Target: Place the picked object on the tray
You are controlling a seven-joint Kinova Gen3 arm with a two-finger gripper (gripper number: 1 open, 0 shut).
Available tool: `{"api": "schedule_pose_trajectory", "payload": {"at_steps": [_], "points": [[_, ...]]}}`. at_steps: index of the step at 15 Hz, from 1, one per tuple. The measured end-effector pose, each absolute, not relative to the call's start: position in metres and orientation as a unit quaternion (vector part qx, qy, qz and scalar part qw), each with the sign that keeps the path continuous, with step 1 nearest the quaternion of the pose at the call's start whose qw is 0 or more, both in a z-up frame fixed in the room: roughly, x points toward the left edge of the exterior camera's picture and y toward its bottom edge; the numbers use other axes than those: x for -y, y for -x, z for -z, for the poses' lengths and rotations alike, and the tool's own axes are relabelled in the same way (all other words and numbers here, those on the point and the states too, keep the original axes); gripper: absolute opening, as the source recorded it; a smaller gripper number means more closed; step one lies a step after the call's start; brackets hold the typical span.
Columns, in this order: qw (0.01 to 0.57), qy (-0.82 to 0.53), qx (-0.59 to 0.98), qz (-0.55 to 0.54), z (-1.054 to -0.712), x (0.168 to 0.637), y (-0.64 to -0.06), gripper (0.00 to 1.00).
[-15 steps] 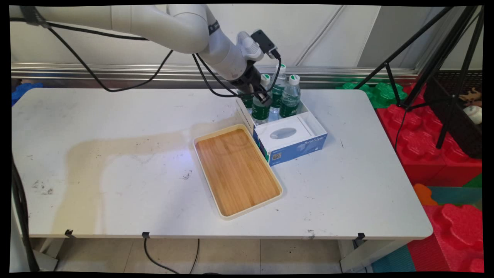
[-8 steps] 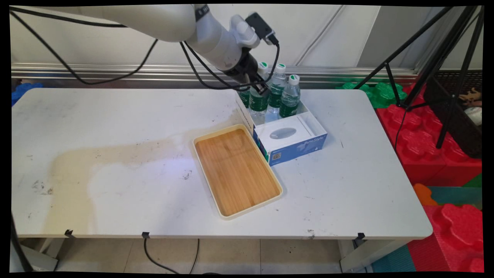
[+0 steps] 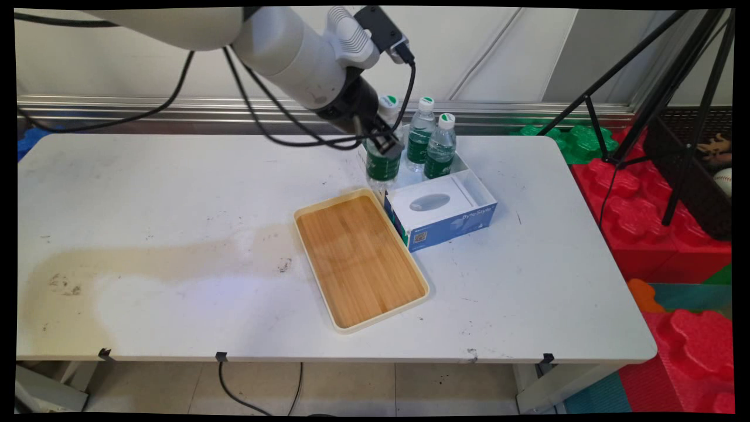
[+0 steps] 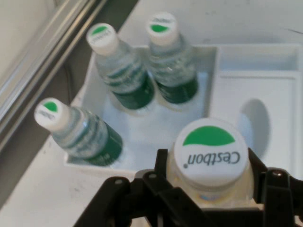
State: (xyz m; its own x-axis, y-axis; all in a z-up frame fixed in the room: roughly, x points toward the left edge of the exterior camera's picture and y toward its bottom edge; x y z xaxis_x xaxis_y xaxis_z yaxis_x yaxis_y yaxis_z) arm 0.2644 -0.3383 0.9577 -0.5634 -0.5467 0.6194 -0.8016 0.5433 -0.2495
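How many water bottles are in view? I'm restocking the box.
4: one bottle gripped by the gripper, lifted beside the box; three bottles standing in its open compartment. None appears hidden.

Arm (image 3: pixel 281 44): smooth white rounded links, entering from the upper left of the main view, ending in a ribbed white collar with a small black camera box (image 3: pixel 381 26) mounted on it at top centre. Several thin black cables (image 3: pixel 176 88) hang in loops beneath the links, and one plugs into the camera box. Gripper (image 3: pixel 379 139) is matte black; in the hand view its linkage (image 4: pixel 142 198) rises from the bottom edge as angular black bars with round pivot pins.
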Motion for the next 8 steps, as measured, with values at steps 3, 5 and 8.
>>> {"api": "schedule_pose_trajectory", "payload": {"at_steps": [3, 5, 8], "points": [[0.24, -0.394, 0.851, -0.252, -0.964, 0.309, -0.256, 0.0], [0.238, -0.39, 0.856, -0.242, -0.966, 0.29, -0.25, 0.0], [0.237, -0.384, 0.862, -0.232, -0.963, 0.27, -0.241, 0.0]]}}
